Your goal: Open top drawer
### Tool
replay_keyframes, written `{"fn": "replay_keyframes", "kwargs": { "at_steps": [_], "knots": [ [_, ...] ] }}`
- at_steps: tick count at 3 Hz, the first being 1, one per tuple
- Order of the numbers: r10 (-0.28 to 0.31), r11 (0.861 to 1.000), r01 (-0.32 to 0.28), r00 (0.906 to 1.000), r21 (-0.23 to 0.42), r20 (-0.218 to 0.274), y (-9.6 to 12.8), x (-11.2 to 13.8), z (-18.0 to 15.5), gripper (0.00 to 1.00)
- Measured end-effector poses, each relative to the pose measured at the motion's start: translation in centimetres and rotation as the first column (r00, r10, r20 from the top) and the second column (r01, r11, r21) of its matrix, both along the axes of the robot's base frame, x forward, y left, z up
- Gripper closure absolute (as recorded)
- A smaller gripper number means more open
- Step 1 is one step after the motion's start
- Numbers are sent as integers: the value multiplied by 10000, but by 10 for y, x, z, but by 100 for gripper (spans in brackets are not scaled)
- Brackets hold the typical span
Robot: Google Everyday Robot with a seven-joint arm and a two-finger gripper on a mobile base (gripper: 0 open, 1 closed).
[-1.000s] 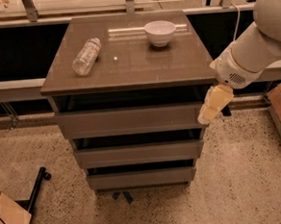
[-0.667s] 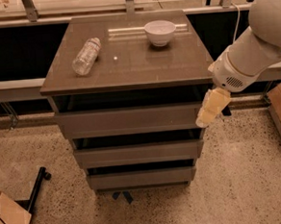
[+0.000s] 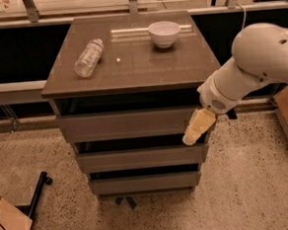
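Since the earlier frame the cream-coloured hand (image 3: 198, 127) has dropped and slid left, from beside the cabinet's right corner to the right end of the top drawer.

Nearest you, a brown cardboard box (image 3: 8, 228) sits on the speckled floor, well clear of the work. Next come the two narrower grey-brown lower drawer fronts (image 3: 139, 158), both flush and not your target.

Just above them is the grey-brown, handleless top drawer (image 3: 127, 124), directly under the tabletop, with a dark strip showing above its front panel. The hand hangs on the white rounded arm (image 3: 250, 75), angled down and left across the panel's right end, its tip at the shadowed gap below. With no handle to take, that lower edge is probably the only purchase, which would explain the placement. The hand is spread open, but you cannot tell whether it touches the panel.

Farther back, on the grey-brown table (image 3: 146, 70), a clear plastic bottle (image 3: 88, 57) lies on its side and a white bowl (image 3: 164, 33) stands upright. A sharp pull could set the bottle rolling, so draw the drawer out gently.
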State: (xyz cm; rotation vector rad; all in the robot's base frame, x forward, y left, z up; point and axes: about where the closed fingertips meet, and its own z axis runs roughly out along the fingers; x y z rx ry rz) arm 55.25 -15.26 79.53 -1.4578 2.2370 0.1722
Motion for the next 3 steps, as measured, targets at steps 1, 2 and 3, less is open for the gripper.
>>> {"fn": "replay_keyframes", "kwargs": {
  "at_steps": [1, 2, 3],
  "knots": [
    [138, 9990, -129, 9997, 419, -220, 13, 7, -22, 0],
    [131, 9964, -97, 9991, 847, -399, 20, 23, -42, 0],
    [347, 9918, -243, 9961, 1257, -810, 20, 40, -61, 0]
  ]
}}
